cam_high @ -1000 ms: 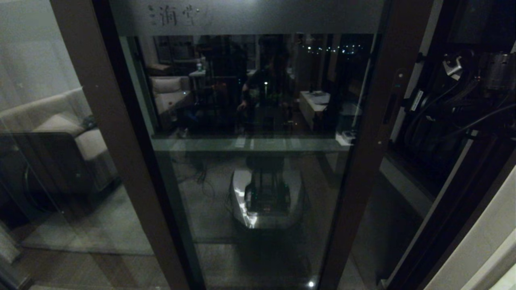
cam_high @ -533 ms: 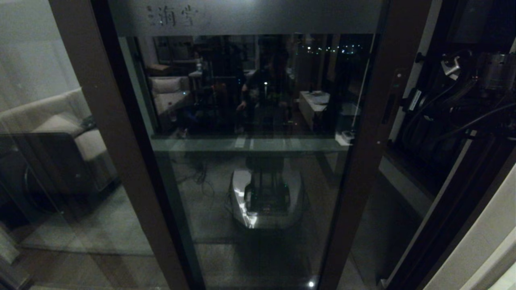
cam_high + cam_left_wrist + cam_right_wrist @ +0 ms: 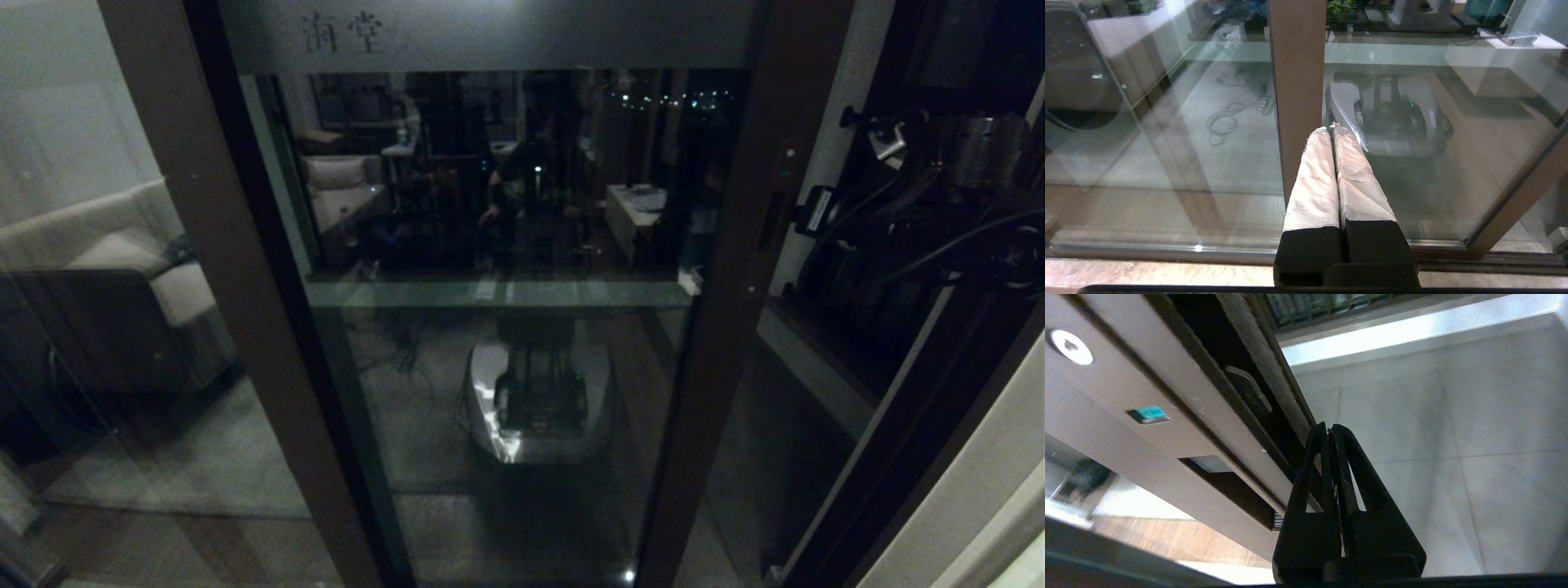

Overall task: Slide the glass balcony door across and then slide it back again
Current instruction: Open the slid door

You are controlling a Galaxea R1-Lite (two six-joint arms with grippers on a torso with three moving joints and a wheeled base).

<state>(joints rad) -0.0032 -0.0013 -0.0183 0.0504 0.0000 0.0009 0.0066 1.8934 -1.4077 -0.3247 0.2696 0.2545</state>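
Head view — glass balcony door (image 3: pixel 506 327) ajar

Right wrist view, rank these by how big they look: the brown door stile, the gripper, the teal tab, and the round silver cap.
1. brown door stile
2. right gripper, near the lens, so its size is exaggerated
3. round silver cap
4. teal tab

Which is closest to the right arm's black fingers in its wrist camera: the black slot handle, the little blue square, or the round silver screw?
1. Black slot handle, on the brown door beside the right gripper.
2. Blue square, further along the frame.
3. Silver screw, farthest, at the corner.
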